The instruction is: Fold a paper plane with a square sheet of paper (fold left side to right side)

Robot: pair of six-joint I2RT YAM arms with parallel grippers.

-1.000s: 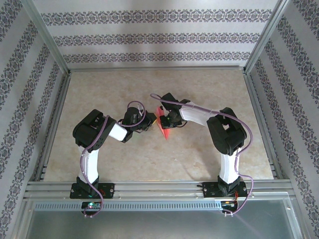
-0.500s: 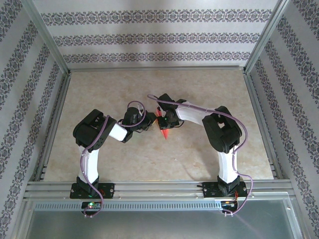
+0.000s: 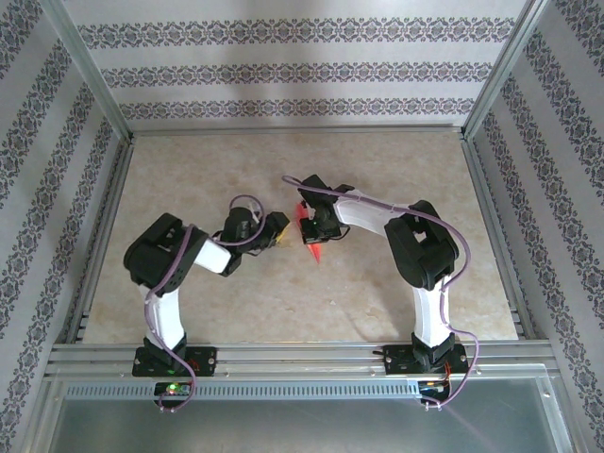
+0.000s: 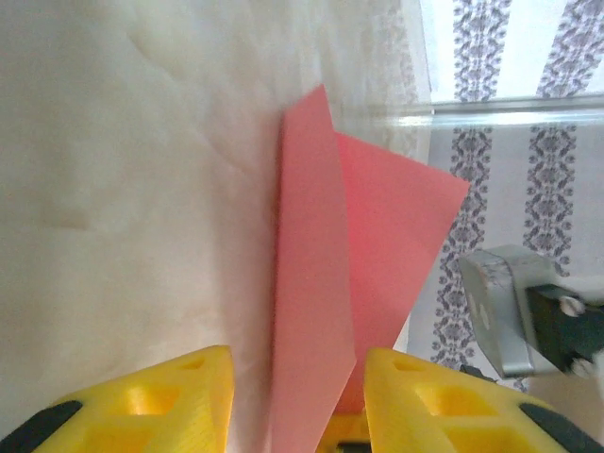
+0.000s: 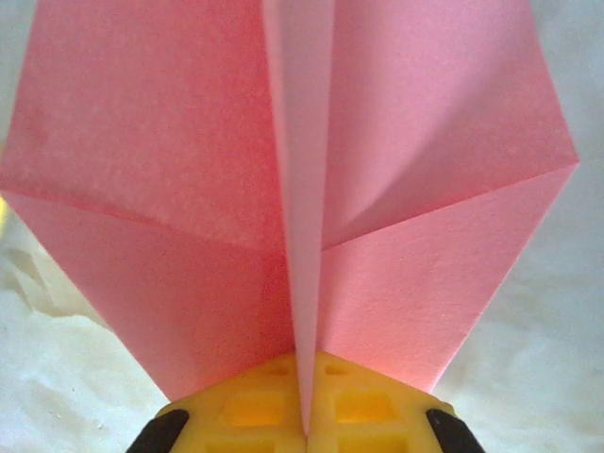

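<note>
The salmon-pink sheet of paper is folded into a pointed paper plane [image 3: 312,248], held up over the middle of the table. My right gripper [image 3: 310,226] is shut on its centre crease. In the right wrist view the yellow fingers [image 5: 236,415] pinch the thin keel, and the plane's wings [image 5: 170,179] spread to either side. My left gripper [image 3: 280,229] stands just left of the plane. In the left wrist view it is open [image 4: 294,406], and a flap of the plane [image 4: 316,283] runs between its yellow fingers [image 4: 160,401] without being pinched.
The beige table [image 3: 396,179] is walled by patterned panels [image 3: 302,75] at the back and both sides. An aluminium rail [image 3: 302,357] crosses the near edge by the arm bases. The right wrist's grey housing [image 4: 514,307] sits close beside the plane.
My left gripper has opened and drawn back to the left, letting go of the plane. My right gripper has closed fully on the centre crease.
</note>
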